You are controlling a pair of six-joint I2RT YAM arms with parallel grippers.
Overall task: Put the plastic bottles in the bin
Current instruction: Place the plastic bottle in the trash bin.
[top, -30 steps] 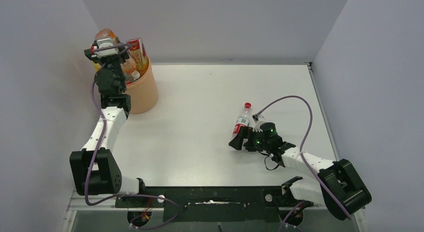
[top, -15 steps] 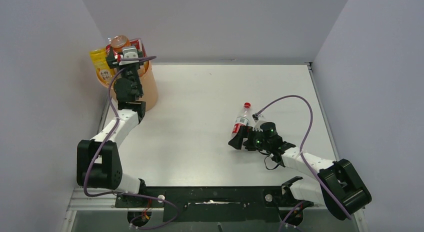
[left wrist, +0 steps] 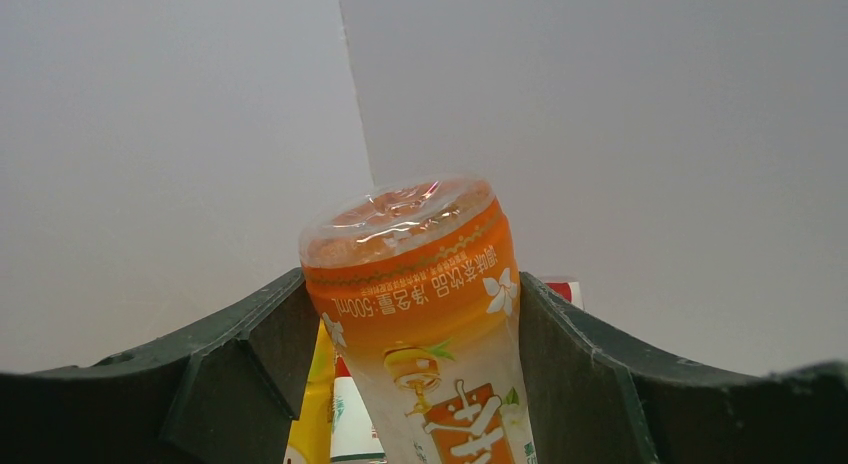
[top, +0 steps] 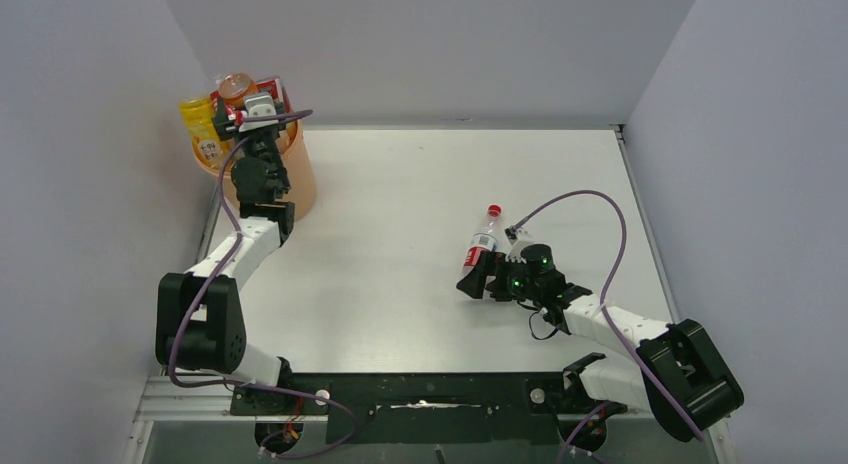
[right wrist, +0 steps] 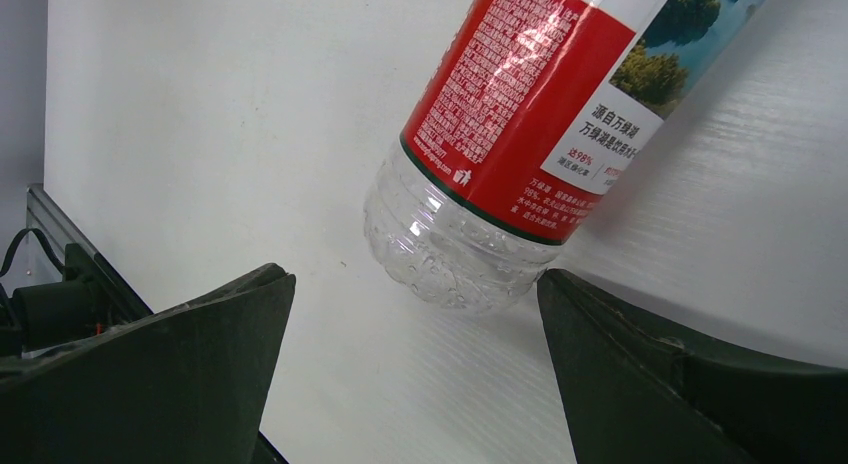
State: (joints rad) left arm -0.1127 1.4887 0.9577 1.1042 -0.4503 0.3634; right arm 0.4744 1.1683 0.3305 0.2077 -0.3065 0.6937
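The left gripper (left wrist: pixel 412 314) is clamped on an orange bottle (left wrist: pixel 400 239), base up, above the bin (top: pixel 295 179) at the table's (top: pixel 400 184) far left corner. Other bottles already stick out over the rim, a yellow one (top: pixel 200 124) among them, so a dropped bottle will probably land on the heap and could slide off.

The right gripper (right wrist: pixel 415 279) has its fingers wide apart, either side of the base of a red-label bottle (right wrist: pixel 520 104) that lies on the table right of centre, touching neither finger. It looks clear and empty, so I judge it light, thin-walled and apt to dent, roll or squirt out of a hard squeeze. The ribbed base is stiff but tapers; the better hold is probably further up, across the labelled body, closing gently
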